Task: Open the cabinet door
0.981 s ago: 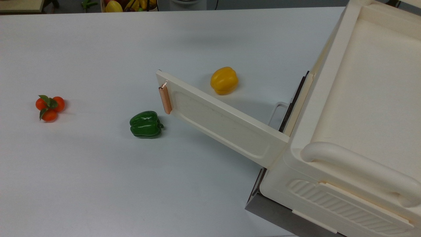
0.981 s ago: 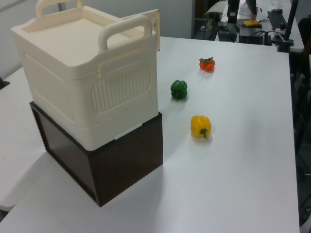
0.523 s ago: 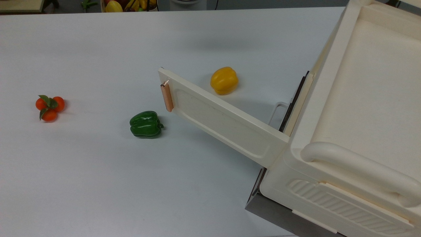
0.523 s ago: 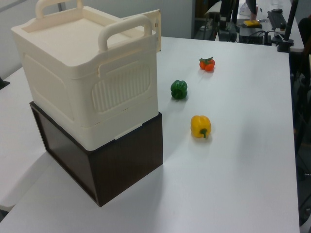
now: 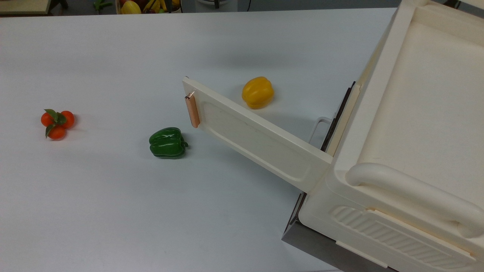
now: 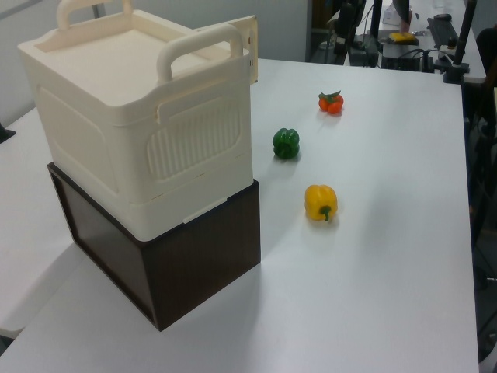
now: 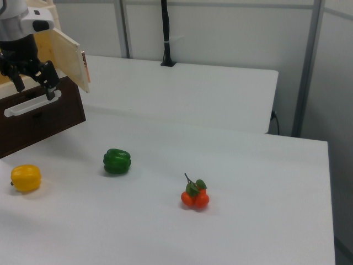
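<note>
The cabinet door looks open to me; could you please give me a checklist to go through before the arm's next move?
1. Cabinet door swung out from the cabinet: ok, it stands wide open in the top view.
2. Gripper free of the door: ok, open and empty in the right view, apart from the copper handle.
3. Green bell pepper apart from the door's free end: ok, close by but not touching.
4. Yellow bell pepper apart from the door: ok, it lies on the door's other side.
5. Cabinet seated on its dark base: ok in the left view.
6. Door at its hinge limit: cannot tell.
</note>
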